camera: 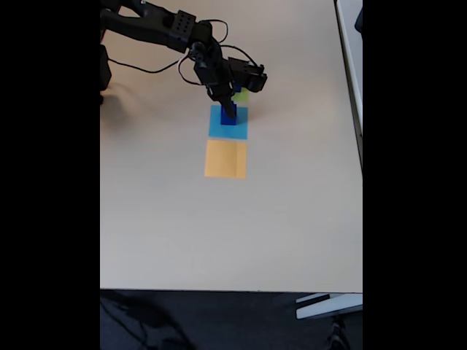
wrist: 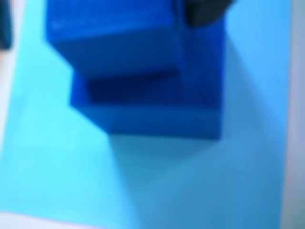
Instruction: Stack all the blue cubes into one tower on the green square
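Where the arm (camera: 168, 33) reaches down from the top left of the fixed view, its gripper (camera: 228, 109) sits right over the blue cubes (camera: 229, 118), which stand on the light-blue square (camera: 228, 130), not on the green square (camera: 240, 95). Only a corner of green peeks out just beyond the gripper, a small gap away from the far edge of the light-blue patch. An orange square (camera: 225, 159) lies just on the near side of the light-blue one, all on a beige table (camera: 160, 219). From the wrist view, blurred, two blue cubes (wrist: 143, 81) appear stacked, the upper one offset toward the top left over a larger lower one, with light-blue surface all around. A dark finger (wrist: 205, 12) shows at the top edge beside the upper cube. The jaws are partly open; whether they are still closing, I cannot tell.
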### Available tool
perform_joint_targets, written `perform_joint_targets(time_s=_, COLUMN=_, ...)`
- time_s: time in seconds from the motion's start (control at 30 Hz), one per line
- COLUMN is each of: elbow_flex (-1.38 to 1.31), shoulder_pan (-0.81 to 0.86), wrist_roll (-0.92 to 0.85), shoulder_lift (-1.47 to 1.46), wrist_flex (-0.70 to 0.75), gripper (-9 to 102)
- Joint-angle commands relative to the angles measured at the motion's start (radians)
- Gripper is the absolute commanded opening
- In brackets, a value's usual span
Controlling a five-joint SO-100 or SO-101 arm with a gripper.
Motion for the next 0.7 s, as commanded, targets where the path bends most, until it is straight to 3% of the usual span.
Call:
perform_joint_targets(time_s=0.0, elbow_flex=-0.009, shoulder_pan=-0.009, wrist_roll=0.011, shoulder_lift=0.018, wrist_flex=-0.014, gripper=13)
perform_joint_targets(time_s=0.4, elbow_flex=-0.009, shoulder_pan=-0.003, wrist_roll=0.002, shoulder_lift=0.031, wrist_flex=-0.011, gripper=4)
perform_joint_targets(time_s=0.67, elbow_flex=-0.189, shoulder_pan=0.044, wrist_roll=-0.054, shoulder_lift=0.028, wrist_flex=0.12, gripper=4)
